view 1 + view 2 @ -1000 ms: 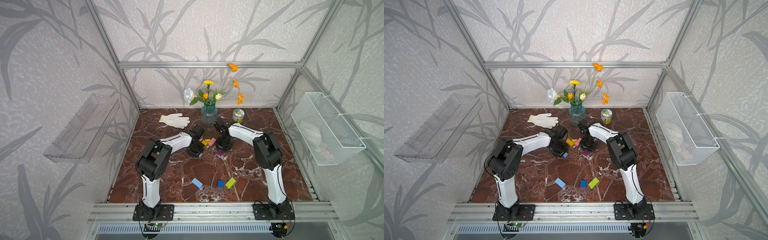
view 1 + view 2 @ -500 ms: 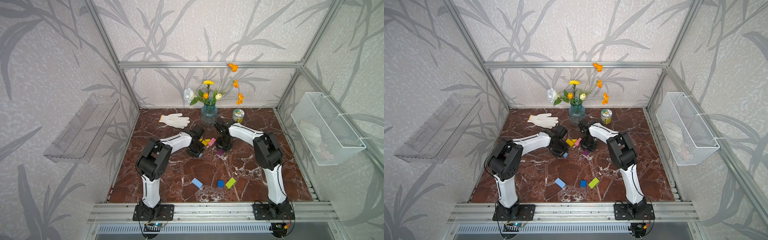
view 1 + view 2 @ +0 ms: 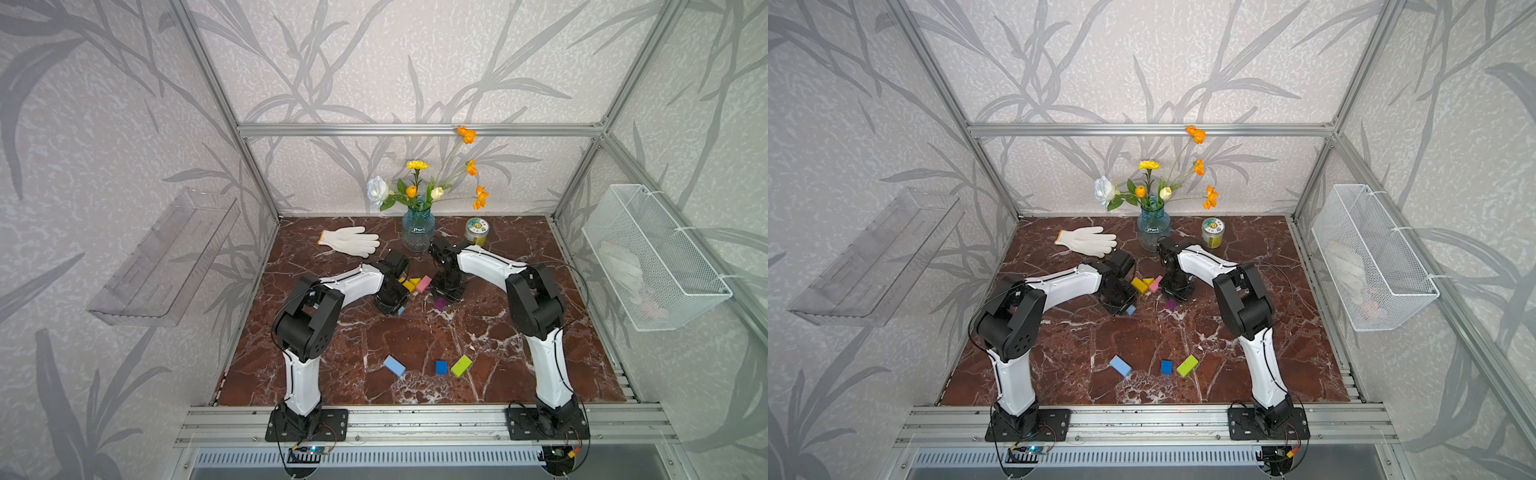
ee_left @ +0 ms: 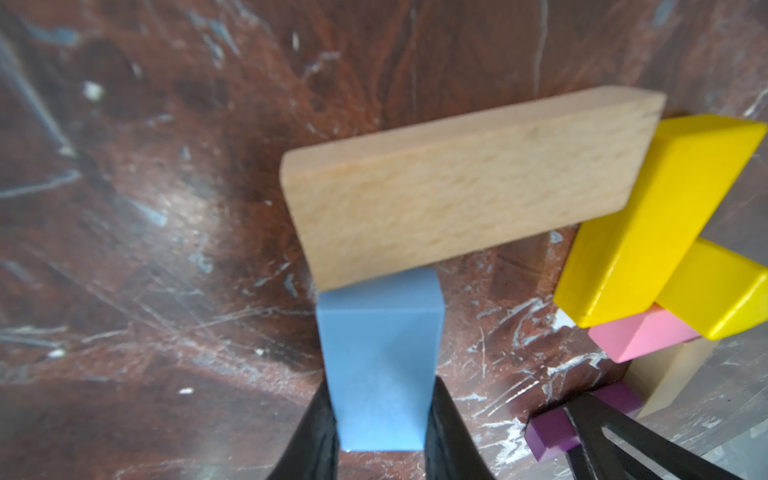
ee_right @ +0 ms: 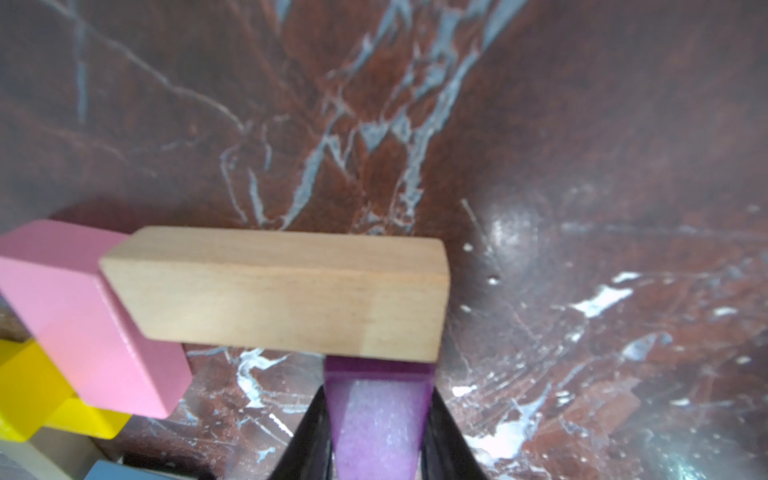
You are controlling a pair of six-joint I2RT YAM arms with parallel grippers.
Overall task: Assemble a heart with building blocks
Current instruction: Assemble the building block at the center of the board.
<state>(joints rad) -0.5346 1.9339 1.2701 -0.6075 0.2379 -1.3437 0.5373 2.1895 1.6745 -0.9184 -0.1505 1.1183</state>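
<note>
The heart's top lies at mid-table: a yellow brick point(image 3: 408, 286), a yellow wedge point(image 4: 719, 286) and a pink brick point(image 3: 424, 283) meet in the middle. A tan brick point(image 4: 461, 187) runs out on the left side and another tan brick point(image 5: 282, 291) on the right. My left gripper point(image 4: 380, 415) is shut on a light blue brick point(image 4: 380, 365) whose end touches the left tan brick. My right gripper point(image 5: 378, 428) is shut on a purple brick point(image 5: 378, 415) that abuts the right tan brick. Both arms hide the tan bricks in both top views.
A light blue brick point(image 3: 394, 365), a dark blue brick point(image 3: 441, 367) and a lime brick point(image 3: 461, 365) lie loose near the table's front. At the back are a white glove point(image 3: 351, 241), a vase of flowers point(image 3: 417, 232) and a small jar point(image 3: 477, 231).
</note>
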